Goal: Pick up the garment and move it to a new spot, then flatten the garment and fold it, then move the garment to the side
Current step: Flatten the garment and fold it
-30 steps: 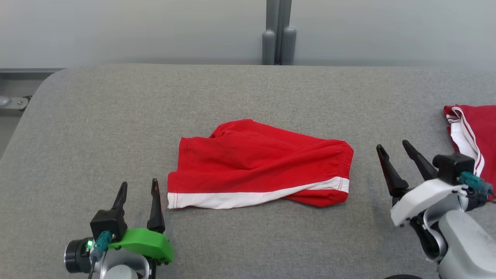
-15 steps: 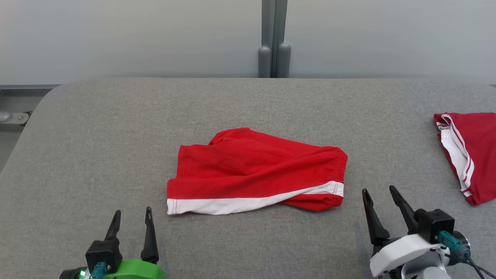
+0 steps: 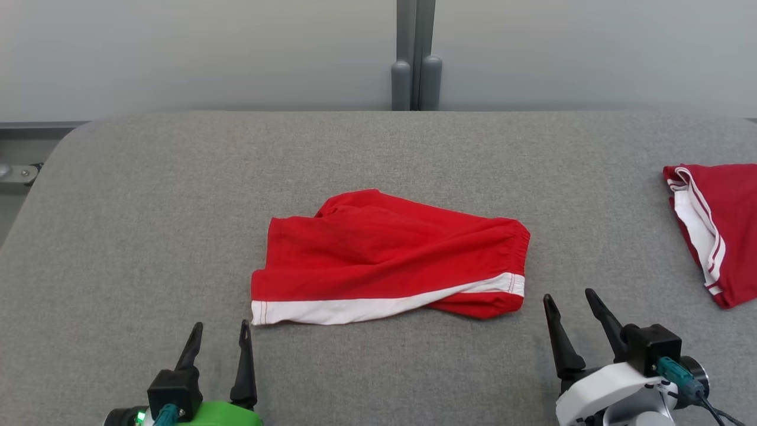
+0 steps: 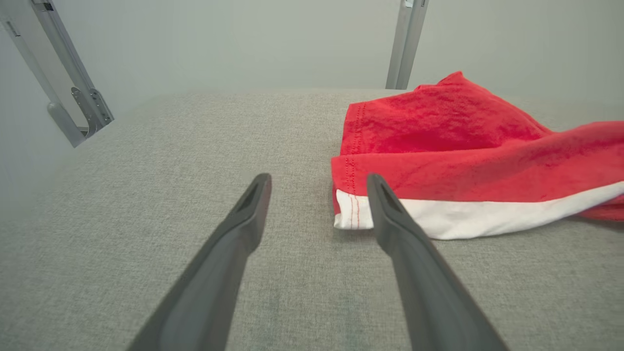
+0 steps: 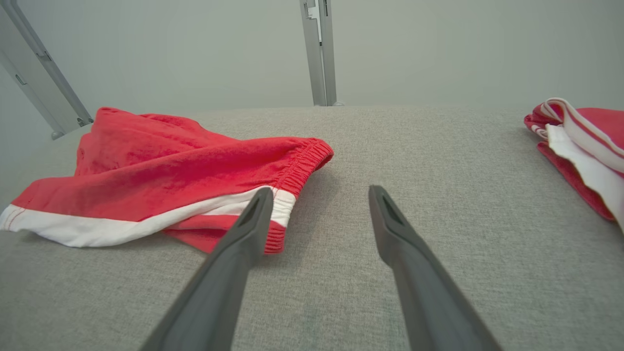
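At the middle of the grey table, the red shorts are lying folded in half, so we are judging the pick-up, flattening and first fold done, with another fold and the move aside remaining. We are holding our left gripper and right gripper spread and empty near the shorts' front corners. Compared with a second ago, both are sitting drawn back toward us.

Grey weave is seen across the desk. Garment: red, white band along the hem. Second garment at desk's right edge: red, white-striped trim. Left claw is housed in green, right claw in white; both dark-fingered.
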Controlling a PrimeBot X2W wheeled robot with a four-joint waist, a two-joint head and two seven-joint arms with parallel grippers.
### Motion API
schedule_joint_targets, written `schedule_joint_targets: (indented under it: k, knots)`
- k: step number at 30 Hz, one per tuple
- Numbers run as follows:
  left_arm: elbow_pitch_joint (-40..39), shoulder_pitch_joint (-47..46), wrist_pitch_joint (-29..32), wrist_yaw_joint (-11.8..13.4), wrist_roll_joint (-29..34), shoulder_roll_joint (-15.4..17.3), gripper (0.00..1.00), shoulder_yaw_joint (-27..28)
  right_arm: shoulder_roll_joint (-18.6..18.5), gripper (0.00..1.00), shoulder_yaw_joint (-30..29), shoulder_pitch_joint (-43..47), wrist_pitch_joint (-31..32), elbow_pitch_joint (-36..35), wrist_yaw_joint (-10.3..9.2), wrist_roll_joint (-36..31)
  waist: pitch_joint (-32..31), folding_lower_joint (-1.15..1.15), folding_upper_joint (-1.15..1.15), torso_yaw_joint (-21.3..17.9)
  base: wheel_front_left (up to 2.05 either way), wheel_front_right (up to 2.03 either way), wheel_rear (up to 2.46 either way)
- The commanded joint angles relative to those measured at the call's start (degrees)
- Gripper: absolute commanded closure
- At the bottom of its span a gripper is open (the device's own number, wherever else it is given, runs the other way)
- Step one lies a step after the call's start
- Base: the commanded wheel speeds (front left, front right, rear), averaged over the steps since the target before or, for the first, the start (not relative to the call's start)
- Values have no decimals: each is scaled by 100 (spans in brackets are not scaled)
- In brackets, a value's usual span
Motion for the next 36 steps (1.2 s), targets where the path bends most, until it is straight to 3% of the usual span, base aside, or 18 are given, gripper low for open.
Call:
schedule_joint_targets:
  k: [1,19,24,36]
  knots:
    - [25,-122,-14,-36,-37,17,0,-19,5,0,24,-52,-12,36,-8,22,84,0,0,14,0,0,0]
    - [991,-1034,-14,-584,-1325,19,0,-384,-97,0,692,-785,-13,504,-7,901,768,0,0,-49,0,0,0]
    - [1350,-1210,-14,-633,-1584,20,0,-440,-141,0,814,-891,-13,533,-7,913,872,0,0,-82,0,0,0]
    - [1375,-1362,-14,-688,-1833,18,0,-511,-158,0,871,-967,-13,454,-7,1018,1000,0,0,-128,0,0,0]
